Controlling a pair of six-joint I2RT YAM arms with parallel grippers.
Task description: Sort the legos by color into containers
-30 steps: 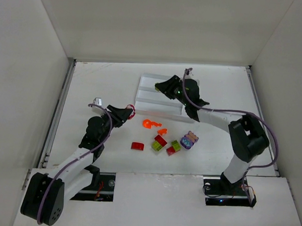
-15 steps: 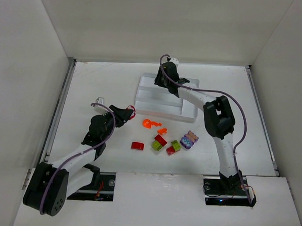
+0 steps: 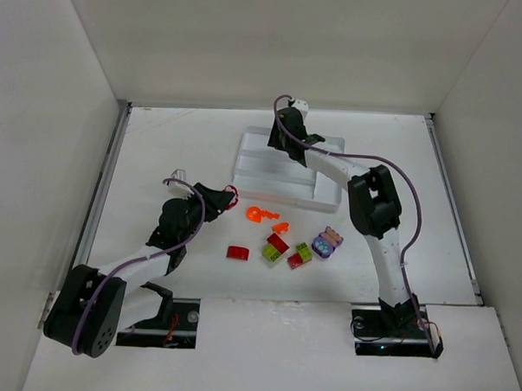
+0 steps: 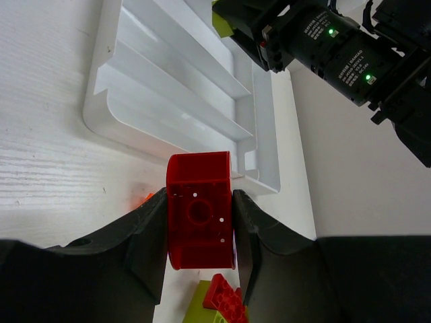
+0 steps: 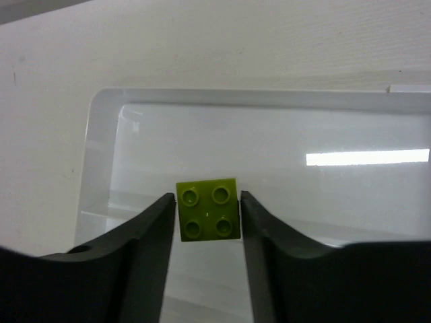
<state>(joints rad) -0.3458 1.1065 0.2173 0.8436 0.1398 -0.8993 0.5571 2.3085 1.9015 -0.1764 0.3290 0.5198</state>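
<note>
My left gripper (image 3: 225,194) is shut on a red brick (image 3: 230,192), held above the table left of the white tray (image 3: 271,174). In the left wrist view the red brick (image 4: 200,229) sits between the fingers of that gripper (image 4: 199,195), with the tray (image 4: 168,81) ahead. My right gripper (image 3: 279,143) hovers over the tray's far left part. In the right wrist view this gripper (image 5: 208,197) is opening to let go of a lime green brick (image 5: 209,209) above a tray compartment (image 5: 101,134).
Loose legos lie on the table in front of the tray: an orange piece (image 3: 256,214), a small orange one (image 3: 281,227), a red brick (image 3: 237,252), two red and green stacks (image 3: 276,246) (image 3: 300,253) and a purple piece (image 3: 326,242). White walls enclose the table.
The right arm has swung down and left, carrying the green brick to the tray's far left part. The left gripper has barely moved with its red brick.
</note>
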